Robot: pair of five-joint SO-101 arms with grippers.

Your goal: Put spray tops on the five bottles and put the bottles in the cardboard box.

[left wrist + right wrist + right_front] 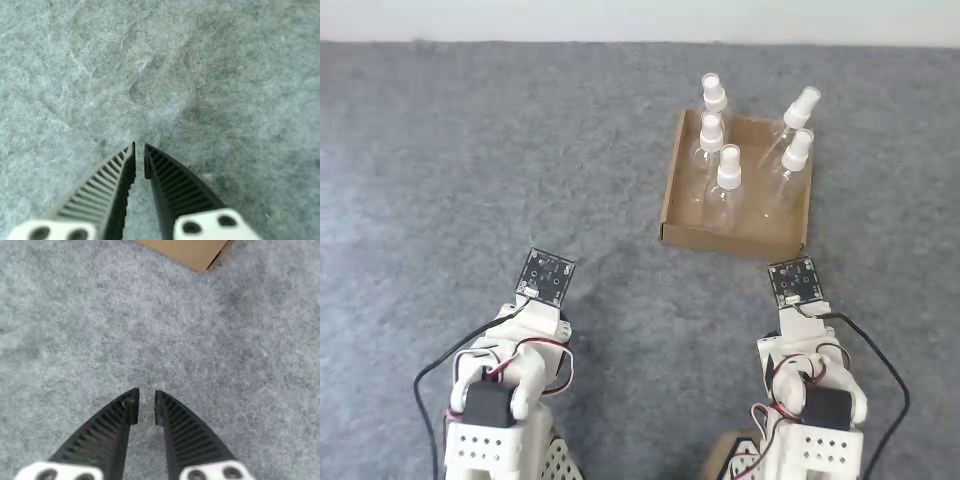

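Bottles [729, 170], bodies faint, in cardboard box [720, 239].

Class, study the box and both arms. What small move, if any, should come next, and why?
Probably none: I would leave both arms parked. Five bottles with white spray tops appear to stand inside the cardboard box. The left gripper and right gripper are shut on nothing over the grey table cover.

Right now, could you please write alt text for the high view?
Five clear bottles with white spray tops stand in the cardboard box on a grey table. The left arm and the right arm sit near the lower edge, apart from the box.
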